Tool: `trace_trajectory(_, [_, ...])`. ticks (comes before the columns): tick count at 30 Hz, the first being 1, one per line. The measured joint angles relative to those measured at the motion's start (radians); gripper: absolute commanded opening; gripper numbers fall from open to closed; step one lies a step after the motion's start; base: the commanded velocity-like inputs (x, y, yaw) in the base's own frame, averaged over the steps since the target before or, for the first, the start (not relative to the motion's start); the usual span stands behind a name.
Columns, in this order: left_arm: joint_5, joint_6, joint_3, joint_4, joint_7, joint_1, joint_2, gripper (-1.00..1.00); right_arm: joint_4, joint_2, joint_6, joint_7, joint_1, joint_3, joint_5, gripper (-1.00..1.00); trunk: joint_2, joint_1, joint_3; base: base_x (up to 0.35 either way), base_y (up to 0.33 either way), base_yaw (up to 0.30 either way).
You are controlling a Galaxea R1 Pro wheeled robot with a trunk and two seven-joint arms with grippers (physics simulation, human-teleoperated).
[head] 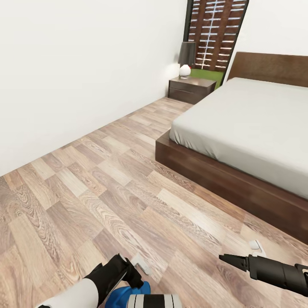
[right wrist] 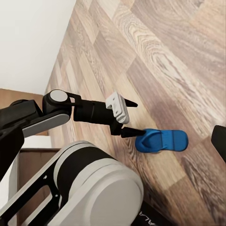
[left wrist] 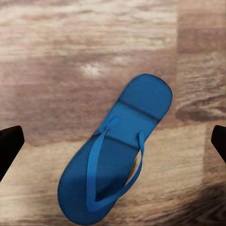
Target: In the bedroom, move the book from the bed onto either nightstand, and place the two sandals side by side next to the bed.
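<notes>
Your left tool (right wrist: 128, 117) hangs spread wide just above one blue sandal (left wrist: 115, 153), grasping nothing; in the left wrist view its two dark fingertips (left wrist: 9, 143) sit at either edge with the sandal lying flat on the wood floor (head: 107, 184) between them, strap side up and angled across the gap. Your right tool (head: 229, 259) is held out low over the floor, well apart from the sandal, and I cannot tell whether it is spread or closed.

To take the sandal cleanly, turn the wrist so the fingers line up across the narrow width of the sole, not along its length. Come straight down until the tips nearly meet the planks, then pinch at the waist, near where the straps meet the sole. A flat sole gives little edge, so a shallow bite will probably slip.

The bed (head: 222, 175) stands ahead to your right, the nightstand (head: 190, 89) beyond it by the window. The book and the other sandal are not to be made out here.
</notes>
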Motion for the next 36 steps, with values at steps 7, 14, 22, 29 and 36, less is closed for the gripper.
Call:
trace_trajectory(7, [0.0, -0.001, -0.001, 0.001, 0.002, 0.0, 0.0, 1.0, 0.0, 0.0, 0.0, 0.0, 0.0, 0.0, 0.0, 1.0, -0.001, 0.002, -0.019, 0.0, 0.0, 0.0])
trace_trajectory(14, [0.0, -0.002, -0.001, 0.001, 0.002, 0.0, 0.0, 1.0, 0.0, 0.0, 0.0, 0.0, 0.0, 0.0, 0.0, 1.0, -0.001, 0.002, -0.019, 0.0, 0.0, 0.0])
trace_trajectory(22, [0.0, -0.002, -0.003, 0.001, 0.002, 0.0, -0.001, 1.0, 0.0, 0.0, 0.0, 0.0, 0.0, 0.0, 0.0, 1.0, -0.001, 0.002, -0.019, 0.0, 0.0, 0.0])
trace_trajectory(29, [-0.001, -0.013, -0.003, 0.002, 0.004, 0.0, -0.001, 1.0, 0.0, 0.0, 0.0, 0.0, 0.0, 0.0, 0.0, 1.0, -0.003, 0.005, -0.043, 0.0, 0.0, 0.0])
trace_trajectory(36, [-0.001, -0.024, -0.003, 0.014, 0.037, 0.0, -0.002, 1.0, 0.0, 0.0, 0.0, 0.0, 0.0, 0.0, 0.0, 1.0, -0.003, 0.005, -0.043, 0.0, 0.0, 0.0])
